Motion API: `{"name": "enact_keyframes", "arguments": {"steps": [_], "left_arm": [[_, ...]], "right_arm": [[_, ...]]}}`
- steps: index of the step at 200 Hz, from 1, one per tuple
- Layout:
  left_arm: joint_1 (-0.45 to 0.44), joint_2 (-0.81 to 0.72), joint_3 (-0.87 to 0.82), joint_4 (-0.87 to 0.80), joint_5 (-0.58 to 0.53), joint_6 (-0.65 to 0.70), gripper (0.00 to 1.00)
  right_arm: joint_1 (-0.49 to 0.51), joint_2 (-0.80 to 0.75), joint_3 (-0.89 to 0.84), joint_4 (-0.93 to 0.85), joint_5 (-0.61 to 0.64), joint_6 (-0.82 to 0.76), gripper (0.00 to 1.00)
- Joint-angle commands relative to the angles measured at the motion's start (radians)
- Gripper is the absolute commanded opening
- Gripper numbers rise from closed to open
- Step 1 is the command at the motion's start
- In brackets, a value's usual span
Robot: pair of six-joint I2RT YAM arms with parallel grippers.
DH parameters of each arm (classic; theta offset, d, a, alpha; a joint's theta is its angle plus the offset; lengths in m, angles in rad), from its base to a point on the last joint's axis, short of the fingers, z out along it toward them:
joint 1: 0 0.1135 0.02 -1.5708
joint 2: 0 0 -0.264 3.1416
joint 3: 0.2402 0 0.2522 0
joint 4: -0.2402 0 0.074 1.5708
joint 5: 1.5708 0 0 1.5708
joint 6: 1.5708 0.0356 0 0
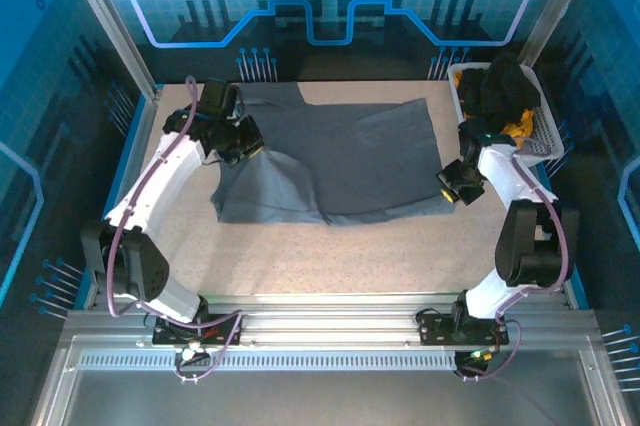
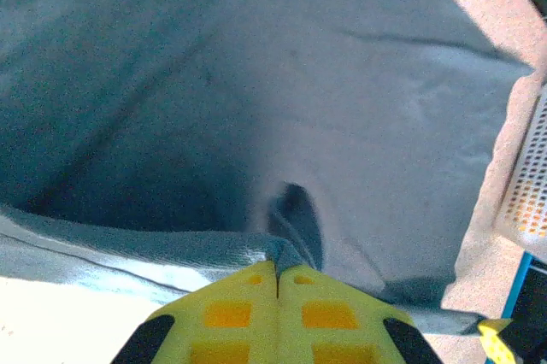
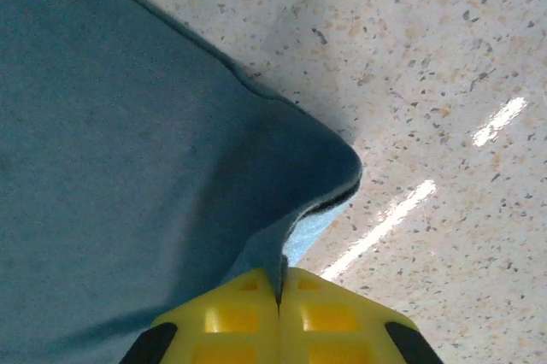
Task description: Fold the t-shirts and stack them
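Note:
A large slate-grey t-shirt (image 1: pixel 340 161) lies spread over the middle of the speckled table, with a flap folded over at its near left. At the shirt's left side my left gripper (image 1: pixel 243 143) is shut on a pinch of the grey cloth (image 2: pixel 286 249). My right gripper (image 1: pixel 452 184) is shut on the shirt's near right corner (image 3: pixel 291 210), which lifts a little off the table. A black t-shirt (image 1: pixel 500 86) and an orange-yellow one (image 1: pixel 520 126) lie heaped in the white basket at the back right.
The white slatted basket (image 1: pixel 541 133) stands at the table's back right corner, close behind my right arm. Bare speckled tabletop (image 1: pixel 380 251) runs between the shirt and the arm bases. Metal frame posts and blue walls ring the table.

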Motion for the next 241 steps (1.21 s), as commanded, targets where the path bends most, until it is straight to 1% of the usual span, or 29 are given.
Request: {"name": "enact_keyframes", "arguments": {"steps": [1,45,79,118,139,181,241], "left_arm": [[0.034,0.052,0.090,0.059,0.024,0.068,0.00],[0.073,0.121,0.172,0.091,0.037,0.079,0.00],[0.091,0.162,0.234,0.073,0.026,0.086,0.00],[0.110,0.164,0.241,0.040,-0.021,0.101,0.00],[0.118,0.163,0.239,0.024,-0.049,0.109,0.00],[0.136,0.169,0.218,0.043,-0.052,0.109,0.00],[0.159,0.235,0.240,0.064,-0.054,0.108,0.00]], "right_arm": [[0.004,0.049,0.083,-0.042,0.000,0.040,0.00],[0.004,0.124,0.161,-0.056,0.021,0.045,0.00],[0.006,0.167,0.204,-0.054,0.024,0.050,0.00],[0.008,0.202,0.272,-0.071,0.059,0.046,0.00],[0.008,0.224,0.294,-0.059,0.057,0.039,0.00],[0.013,0.314,0.367,-0.056,0.022,0.010,0.00],[0.018,0.405,0.463,-0.074,0.040,-0.006,0.00]]}}
